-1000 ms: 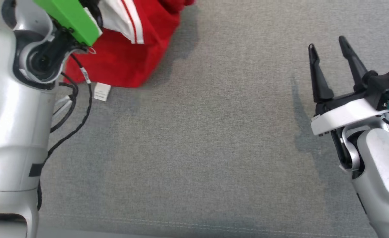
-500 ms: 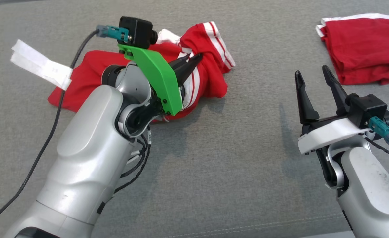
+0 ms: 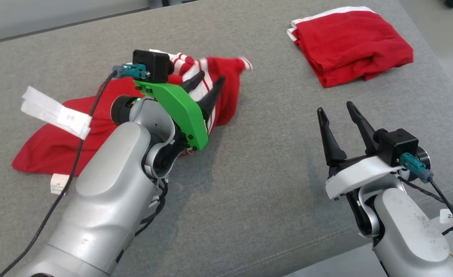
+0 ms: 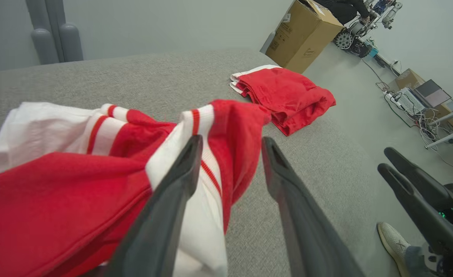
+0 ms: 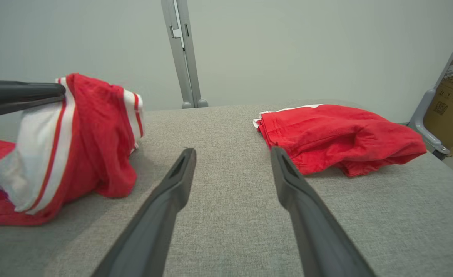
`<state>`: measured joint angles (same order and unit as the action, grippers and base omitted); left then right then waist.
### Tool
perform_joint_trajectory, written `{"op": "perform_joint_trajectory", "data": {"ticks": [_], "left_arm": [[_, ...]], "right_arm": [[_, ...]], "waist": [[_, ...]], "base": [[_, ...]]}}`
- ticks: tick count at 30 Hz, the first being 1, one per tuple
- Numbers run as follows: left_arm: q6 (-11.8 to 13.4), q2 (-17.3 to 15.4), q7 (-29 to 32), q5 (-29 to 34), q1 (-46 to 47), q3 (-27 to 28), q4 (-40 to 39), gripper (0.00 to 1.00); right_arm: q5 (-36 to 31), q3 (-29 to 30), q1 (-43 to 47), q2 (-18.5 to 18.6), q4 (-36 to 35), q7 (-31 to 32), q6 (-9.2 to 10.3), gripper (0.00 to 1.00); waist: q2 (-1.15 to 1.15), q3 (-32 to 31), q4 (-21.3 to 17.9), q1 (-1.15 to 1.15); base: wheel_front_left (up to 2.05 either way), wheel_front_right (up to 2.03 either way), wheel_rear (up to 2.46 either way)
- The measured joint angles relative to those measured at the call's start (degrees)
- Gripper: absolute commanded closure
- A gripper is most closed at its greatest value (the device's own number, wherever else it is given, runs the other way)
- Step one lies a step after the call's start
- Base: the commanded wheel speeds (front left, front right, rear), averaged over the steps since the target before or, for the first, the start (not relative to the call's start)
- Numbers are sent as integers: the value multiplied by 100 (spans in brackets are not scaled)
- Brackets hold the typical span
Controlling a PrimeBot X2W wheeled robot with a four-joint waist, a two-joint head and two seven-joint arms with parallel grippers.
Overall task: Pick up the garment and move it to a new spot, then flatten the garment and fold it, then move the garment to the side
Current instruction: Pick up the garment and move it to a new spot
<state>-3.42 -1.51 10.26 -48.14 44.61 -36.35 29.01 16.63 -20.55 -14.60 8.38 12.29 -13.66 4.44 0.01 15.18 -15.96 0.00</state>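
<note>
A red garment [image 3: 45,150] with white stripes lies crumpled at the left of a broad grey upholstered surface [image 3: 272,165]. One end is raised at the left gripper [image 3: 212,77], whose two dark fingers stand apart; the cloth hangs over one of them rather than being pinched. The right gripper [image 3: 335,107] hovers at the near right above bare fabric, its fingers spread wide. A second garment [image 3: 351,40], also red, sits folded at the far right corner. Beyond the surface, a pale grey wall [image 5: 288,46] and a grey post [image 5: 182,54] close the room. A cardboard box [image 4: 303,34] stands on the light floor [image 4: 365,96], where a shoe [image 4: 393,240] shows beside the surface's edge.
</note>
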Motion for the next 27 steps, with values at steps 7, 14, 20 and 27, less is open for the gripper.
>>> {"op": "perform_joint_trajectory", "data": {"ticks": [7, 14, 20, 27], "left_arm": [[-66, -1, -246, -58, -70, -666, -171, 0], [-60, -10, -731, 64, -69, -827, -361, 0], [114, -22, -1044, 352, -271, -817, -327, 0], [423, -224, -1428, 364, -882, -620, -209, 0]], "right_arm": [[-2, 73, 63, 94, 24, -2, 0, 0], [-3, 20, 109, 119, 91, -26, -93, 0], [-2, -92, 112, 125, 355, 68, -207, 0], [0, -130, 59, 266, 814, 483, -288, 0]], "waist": [[0, -117, -308, 0], [0, -178, -23, 0], [0, -251, 383, 0], [0, -336, 916, 0]], "base": [[0, 0, 0], [0, 0, 0], [0, 0, 0], [0, 0, 0]]}}
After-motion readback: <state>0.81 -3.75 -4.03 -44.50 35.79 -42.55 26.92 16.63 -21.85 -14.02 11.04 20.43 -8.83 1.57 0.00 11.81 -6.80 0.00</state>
